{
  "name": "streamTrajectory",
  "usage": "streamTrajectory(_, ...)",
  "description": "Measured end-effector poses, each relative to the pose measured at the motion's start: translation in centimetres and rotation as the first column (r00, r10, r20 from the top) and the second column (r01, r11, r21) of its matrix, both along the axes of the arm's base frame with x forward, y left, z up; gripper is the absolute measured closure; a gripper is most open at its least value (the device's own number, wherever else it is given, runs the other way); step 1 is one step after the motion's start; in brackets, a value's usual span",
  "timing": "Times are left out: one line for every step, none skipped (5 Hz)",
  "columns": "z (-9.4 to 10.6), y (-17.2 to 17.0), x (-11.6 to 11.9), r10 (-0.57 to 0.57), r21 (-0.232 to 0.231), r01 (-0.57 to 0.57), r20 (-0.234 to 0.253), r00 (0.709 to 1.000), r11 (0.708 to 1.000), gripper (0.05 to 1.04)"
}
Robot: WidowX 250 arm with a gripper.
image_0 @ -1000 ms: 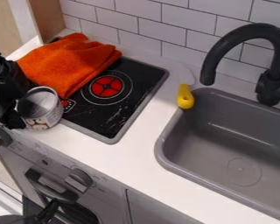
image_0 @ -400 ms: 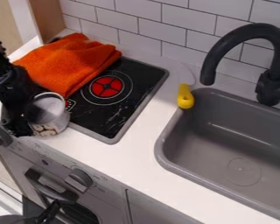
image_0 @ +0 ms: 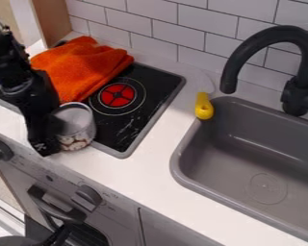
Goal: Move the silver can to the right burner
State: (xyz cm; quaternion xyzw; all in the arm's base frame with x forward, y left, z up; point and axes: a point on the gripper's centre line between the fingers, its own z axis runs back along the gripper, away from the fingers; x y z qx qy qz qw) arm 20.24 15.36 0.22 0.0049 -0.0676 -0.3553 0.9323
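**Holding Silver Can for Placement on Right Burner**

Clamping the can from its nine-o'clock side with both jaws of black gripper, probably to leave its base free for an upright set-down. Holding the can roughly upright at the seven-o'clock edge of stove top, between seven and eight o'clock from right burner. Leaving base contact unconfirmed from this angle.

Reaching in from ten o'clock with black arm, thus leaving the burner's two-o'clock side unobstructed. Finding orange cloth bunched between ten and eleven o'clock from the burner, leaving the red centre exposed as a landing spot.

Calling next, by judgement, for travel toward between one and two o'clock, then for lowering over the burner's centre before spreading the jaws. Risking a snag on the cloth by swinging too far toward twelve o'clock, or a tipped can by releasing off level
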Motion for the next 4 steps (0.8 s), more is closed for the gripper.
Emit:
streamTrajectory(0.2, -1.2, 0.2, 0.093, -0.050, -0.095, -0.029, 0.995, 0.994, 0.087)
streamTrajectory(0.6, -2.1, 1.2, 0.227, -0.068, -0.228, -0.013, 0.974, 0.971, 0.087)
streamTrajectory(0.7, -3.0, 3.0, 0.379, -0.084, -0.375, 0.036, 0.925, 0.923, 0.087)
streamTrajectory(1.4, -3.1, 5.4, 0.478, -0.099, -0.469, 0.109, 0.871, 0.877, 0.087)
